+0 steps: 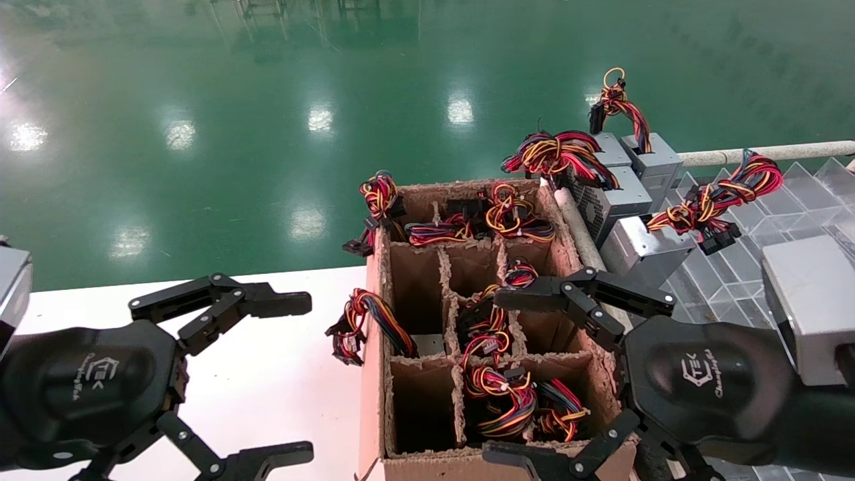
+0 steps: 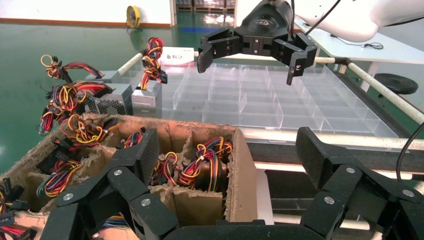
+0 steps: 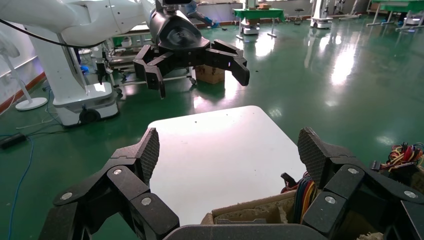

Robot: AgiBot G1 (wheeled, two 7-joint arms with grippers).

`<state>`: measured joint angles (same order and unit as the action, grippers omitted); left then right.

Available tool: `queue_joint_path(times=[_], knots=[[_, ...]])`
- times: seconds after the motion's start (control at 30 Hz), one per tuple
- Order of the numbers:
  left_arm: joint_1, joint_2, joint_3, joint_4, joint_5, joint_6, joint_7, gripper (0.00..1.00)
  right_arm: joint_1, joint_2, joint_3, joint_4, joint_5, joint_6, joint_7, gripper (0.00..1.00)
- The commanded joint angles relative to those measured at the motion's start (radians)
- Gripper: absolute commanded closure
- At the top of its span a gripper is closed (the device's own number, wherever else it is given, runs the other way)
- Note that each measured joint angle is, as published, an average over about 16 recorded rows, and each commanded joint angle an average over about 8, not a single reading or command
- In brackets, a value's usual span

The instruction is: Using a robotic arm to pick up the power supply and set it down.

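Several power supplies stand in the cells of a brown carton [image 1: 427,464], showing mostly their red, yellow and orange wire bundles [image 1: 504,397]. Four more silver power supplies [image 1: 624,197] sit on the clear tray to the right, also seen in the left wrist view as power supplies [image 2: 112,102]. My right gripper [image 1: 497,375] hovers open above the carton's right-hand cells, touching nothing. My left gripper [image 1: 304,379] hangs open over the white table [image 1: 267,374], left of the carton. Both hold nothing.
A clear plastic divider tray [image 1: 795,200] lies right of the carton, bordered by a pale rail [image 1: 761,153]. Two wire bundles hang over the carton's left wall. Green floor lies beyond the table edge.
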<state>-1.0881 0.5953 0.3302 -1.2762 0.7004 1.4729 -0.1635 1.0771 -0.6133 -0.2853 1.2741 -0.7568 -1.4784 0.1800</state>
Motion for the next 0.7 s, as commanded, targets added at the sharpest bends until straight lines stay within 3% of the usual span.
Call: queue_joint_path(times=[0.03,0.2,0.4,0.47,0.63,0.7], knots=[[0.000,0.000,0.000,0.000,0.000,0.000,0.000,1.00,0.000,0.000,0.000,0.002,0.002,-0.006,-0.002,0.00],[0.000,0.000,0.000,0.000,0.000,0.000,0.000,1.00,0.002,-0.002,-0.019,-0.024,-0.078,0.061,0.001,0.00],[0.000,0.000,0.000,0.000,0.000,0.000,0.000,1.00,0.020,0.000,-0.064,-0.037,-0.179,0.128,0.079,0.01],[0.000,0.000,0.000,0.000,0.000,0.000,0.000,1.00,0.025,-0.001,-0.081,-0.040,-0.206,0.135,0.104,0.16],[0.000,0.000,0.001,0.000,0.000,0.000,0.000,1.00,0.023,-0.013,-0.119,-0.063,-0.262,0.144,0.140,0.78],[0.000,0.000,0.001,0.000,0.000,0.000,0.000,1.00,0.022,-0.017,-0.130,-0.073,-0.280,0.148,0.146,0.96]])
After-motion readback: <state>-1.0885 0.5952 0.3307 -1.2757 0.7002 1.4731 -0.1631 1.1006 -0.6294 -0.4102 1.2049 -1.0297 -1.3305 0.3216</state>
